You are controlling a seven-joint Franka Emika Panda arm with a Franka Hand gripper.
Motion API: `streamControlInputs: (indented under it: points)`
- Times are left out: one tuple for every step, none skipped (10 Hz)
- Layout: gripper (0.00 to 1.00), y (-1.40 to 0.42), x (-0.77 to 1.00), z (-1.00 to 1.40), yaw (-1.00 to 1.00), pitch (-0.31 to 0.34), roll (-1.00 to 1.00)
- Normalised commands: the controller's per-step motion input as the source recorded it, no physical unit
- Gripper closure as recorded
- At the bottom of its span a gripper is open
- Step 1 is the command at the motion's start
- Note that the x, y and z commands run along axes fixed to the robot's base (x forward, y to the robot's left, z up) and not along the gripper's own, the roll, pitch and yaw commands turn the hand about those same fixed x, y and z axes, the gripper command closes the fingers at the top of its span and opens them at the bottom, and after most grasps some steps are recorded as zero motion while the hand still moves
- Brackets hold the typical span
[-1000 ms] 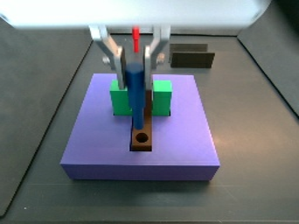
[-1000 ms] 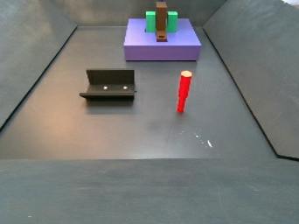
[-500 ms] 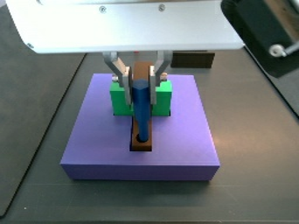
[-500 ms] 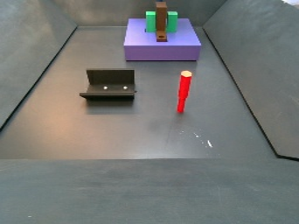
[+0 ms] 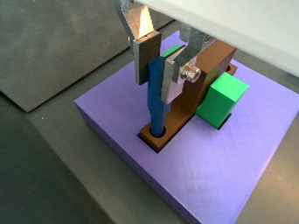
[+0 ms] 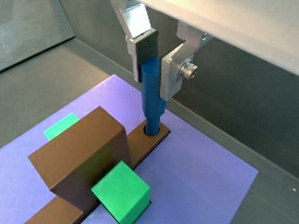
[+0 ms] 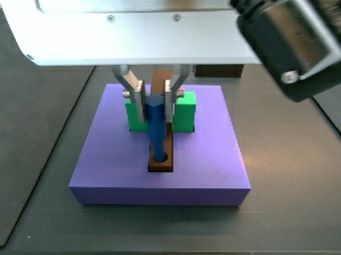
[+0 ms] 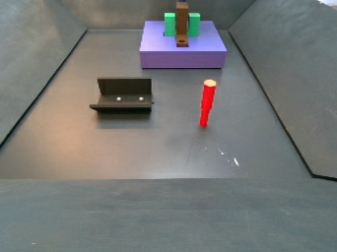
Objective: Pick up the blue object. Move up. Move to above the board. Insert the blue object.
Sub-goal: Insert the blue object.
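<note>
The blue object [image 5: 156, 105] is a thin blue stick standing upright between my gripper's fingers. Its lower end sits in the round hole at the near end of the board [image 5: 193, 92], a brown plank; its tip does not show. My gripper [image 5: 162, 87] is shut on the stick's upper part, directly above the hole. The same shows in a wrist view, with stick [image 6: 152, 105], board [image 6: 82, 157] and gripper [image 6: 156, 86]. It also shows in a side view, with stick [image 7: 158, 129], board [image 7: 163, 164] and gripper [image 7: 156, 97]. In a side view the board [image 8: 180, 30] is small and far; no gripper shows there.
The board lies on a purple platform [image 7: 200, 174], held across by a green block [image 7: 136, 112]. A red stick [image 8: 207, 103] stands upright on the dark floor. The fixture [image 8: 125, 95] stands to its left. Sloped dark walls bound the floor.
My gripper has come down with the blue stick. The stick's lower end, first just above the hole, now sits in it. Little moved over the last half second.
</note>
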Motion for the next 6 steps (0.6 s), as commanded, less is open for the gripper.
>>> streamControlInputs:
  points:
    - [1.0,-0.07,0.0,-0.15,0.08,0.0,-0.02]
    - [1.0,-0.11,0.06,-0.31,0.08,0.0,0.01]
    - [1.0,-0.13,0.15,-0.36,0.09,0.033,0.09]
    - [1.0,-0.08,0.18,-0.41,0.07,0.041,0.12]
    - [1.0,-0.05,0.27,-0.28,0.07,0.087,0.13]
    - [1.0,-0.03,0.31,-0.21,0.07,0.117,0.19]
